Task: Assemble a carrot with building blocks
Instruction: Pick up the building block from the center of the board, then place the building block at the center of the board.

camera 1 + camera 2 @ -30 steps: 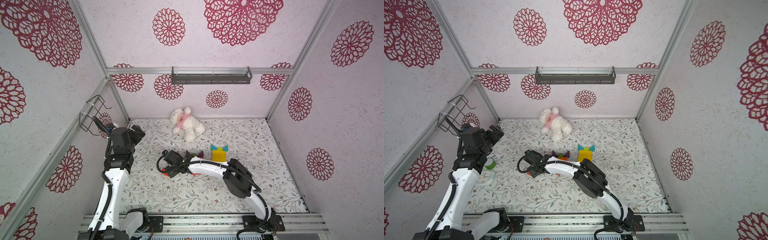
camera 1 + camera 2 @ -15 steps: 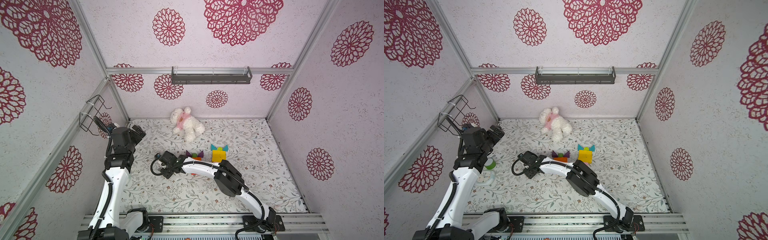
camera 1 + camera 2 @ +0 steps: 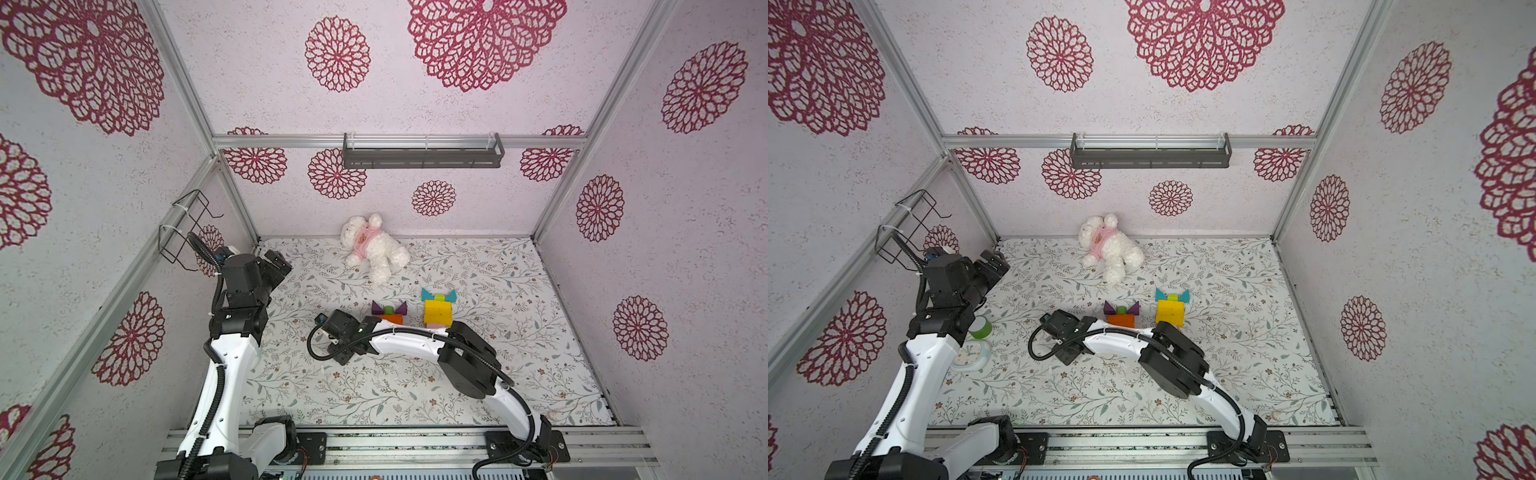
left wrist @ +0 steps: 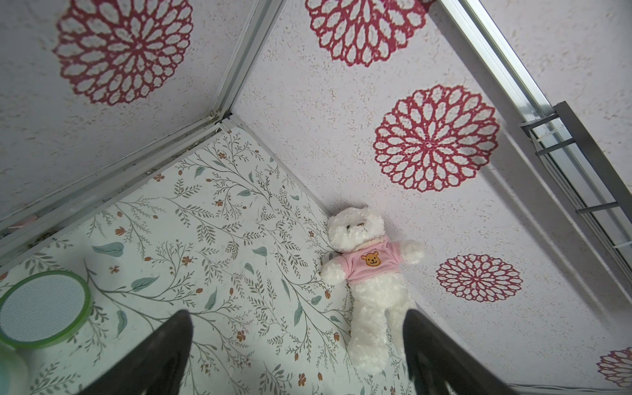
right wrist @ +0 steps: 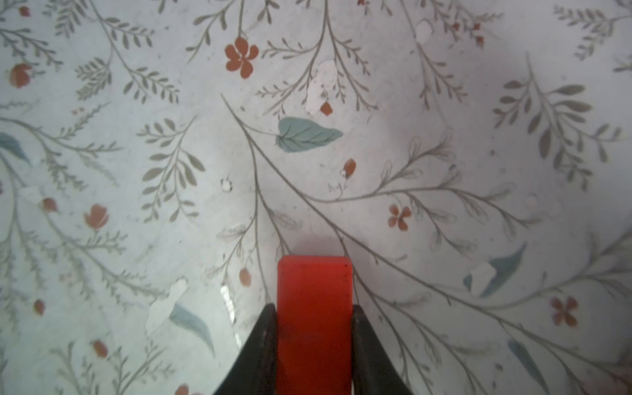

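Observation:
My right gripper (image 5: pixel 314 307) is shut on a red rectangular block (image 5: pixel 314 290), held close above the floral floor. In both top views that gripper (image 3: pixel 345 351) points down at the floor left of the orange block (image 3: pixel 390 319), and its body hides the red block. Two purple triangles (image 3: pixel 378 308) flank a lime-green cylinder (image 3: pixel 388 309) behind the orange block. To the right stands a yellow block (image 3: pixel 437 312) with teal triangles (image 3: pixel 428 295) behind it. My left gripper (image 4: pixel 295 314) is open and empty, raised near the left wall (image 3: pixel 276 266).
A white plush bear in pink (image 3: pixel 374 249) lies by the back wall. A green cup (image 3: pixel 980 327) and a pale round clock (image 3: pixel 971 353) sit by the left arm. A grey shelf (image 3: pixel 422 151) hangs on the back wall, a wire basket (image 3: pixel 187 228) on the left wall.
My right gripper has closed on the red block and shifted a little toward the front. The left arm has not moved.

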You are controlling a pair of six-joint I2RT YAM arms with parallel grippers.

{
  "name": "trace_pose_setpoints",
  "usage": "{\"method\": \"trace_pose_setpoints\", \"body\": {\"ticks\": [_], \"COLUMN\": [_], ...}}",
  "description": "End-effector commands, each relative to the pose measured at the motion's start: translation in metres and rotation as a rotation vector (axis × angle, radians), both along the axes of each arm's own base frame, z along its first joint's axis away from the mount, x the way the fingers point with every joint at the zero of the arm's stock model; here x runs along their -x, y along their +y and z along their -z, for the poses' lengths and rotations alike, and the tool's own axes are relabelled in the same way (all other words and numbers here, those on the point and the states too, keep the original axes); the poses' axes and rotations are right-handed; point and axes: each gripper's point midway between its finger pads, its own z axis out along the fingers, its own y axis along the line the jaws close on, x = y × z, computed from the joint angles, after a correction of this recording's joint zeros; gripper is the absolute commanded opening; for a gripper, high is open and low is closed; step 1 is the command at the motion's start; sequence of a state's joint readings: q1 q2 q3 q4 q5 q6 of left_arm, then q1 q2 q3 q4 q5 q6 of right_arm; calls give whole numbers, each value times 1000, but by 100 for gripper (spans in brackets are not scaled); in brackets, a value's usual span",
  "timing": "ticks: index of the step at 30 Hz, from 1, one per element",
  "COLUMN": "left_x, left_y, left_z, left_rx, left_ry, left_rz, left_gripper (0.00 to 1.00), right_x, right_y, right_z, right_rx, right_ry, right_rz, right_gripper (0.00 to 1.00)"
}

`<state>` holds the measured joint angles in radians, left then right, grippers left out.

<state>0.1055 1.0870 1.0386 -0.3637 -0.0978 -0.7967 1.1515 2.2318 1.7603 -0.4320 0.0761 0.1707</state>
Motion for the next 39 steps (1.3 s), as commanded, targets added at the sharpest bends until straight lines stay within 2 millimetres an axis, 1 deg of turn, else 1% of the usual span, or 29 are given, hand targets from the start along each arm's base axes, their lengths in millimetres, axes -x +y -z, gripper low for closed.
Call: {"method": "trace_pose_setpoints", "body": {"ticks": [1, 5, 8, 11, 13, 16, 20, 22, 24, 25, 28, 31, 34, 36, 39], "left_x": [0, -1, -2, -4, -5, -6, -8, -8, -8, -8, -9, -9, -10, -10, -10], "left_y": [3, 2, 2, -1, -3, -3, -4, -4, -4, -5, -5, -7, -8, -8, -10], "left_z": [-4, -3, -2, -1, 1, 4, 7, 7, 7, 6, 7, 7, 7, 7, 7], "left_rx": [7, 13, 15, 29, 33, 36, 39, 39, 40, 40, 44, 46, 51, 55, 58], "left_ry": [-15, -15, -14, -14, -11, -4, 6, 5, 5, 3, 4, 4, 3, 1, 2], "left_rz": [-13, -9, -6, 6, 16, 17, 20, 22, 24, 25, 29, 34, 39, 43, 49], "left_gripper": [97, 98, 97, 97, 97, 98, 97, 97, 97, 98, 97, 98, 97, 97, 97], "right_x": [-1, 14, 26, 32, 34, 36, 30, 28, 25, 24, 27, 33, 40, 43, 42], "right_y": [-19, -68, -101, -124, -134, -142, -152, -157, -162, -165, -172, -181, -194, -202, -208], "right_z": [-65, -55, -39, -24, -14, -3, 10, 13, 12, 11, 5, -1, -2, 2, 9], "right_rx": [-97, -22, 39, 87, 116, 141, 179, 197, 215, 221, 223, 214, 207, 214, 215], "right_ry": [-73, -63, -46, -27, -14, -10, -17, -26, -42, -48, -45, -27, -10, -1, 15], "right_rz": [50, 90, 107, 120, 125, 128, 148, 158, 171, 181, 200, 230, 260, 276, 295], "right_gripper": [30, 31, 31, 31, 31, 31, 31, 34, 42, 49, 54, 55, 56, 56, 55]}}
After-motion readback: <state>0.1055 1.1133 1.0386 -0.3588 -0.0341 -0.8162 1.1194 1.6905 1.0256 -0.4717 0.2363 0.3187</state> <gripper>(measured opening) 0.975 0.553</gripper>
